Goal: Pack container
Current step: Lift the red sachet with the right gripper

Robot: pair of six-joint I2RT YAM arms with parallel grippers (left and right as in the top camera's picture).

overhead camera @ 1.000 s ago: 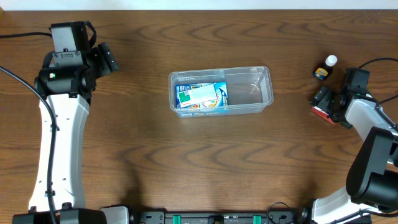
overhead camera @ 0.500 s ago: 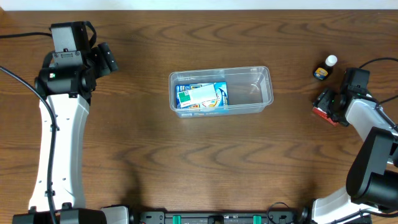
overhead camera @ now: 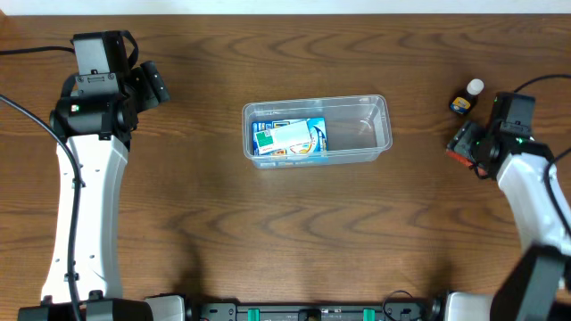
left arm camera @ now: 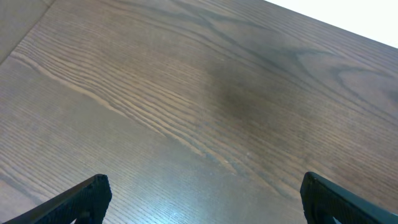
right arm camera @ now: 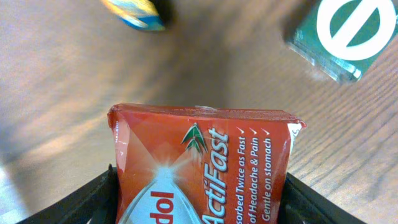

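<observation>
Brown wood made up the table. The container sat in the middle of it, well apart from both arms. It was clear plastic, and its long side ran from left to right. A blue box lay flat inside it and filled the left half.

The left gripper was over the far left part of the table. Its fingers were spread wide, with nothing between them. Under them was only wood.

The right gripper was near the right edge of the table. It was squeezed tight on a red box, with one finger pressed on each side. White letters on the red box read "ActiFast". I could not tell if the red box touched the table.

A little bottle with a white cap stood just beside the right gripper, on the far side. The right wrist camera also showed a green box with a white circle on it, lying on the wood near the red box.
</observation>
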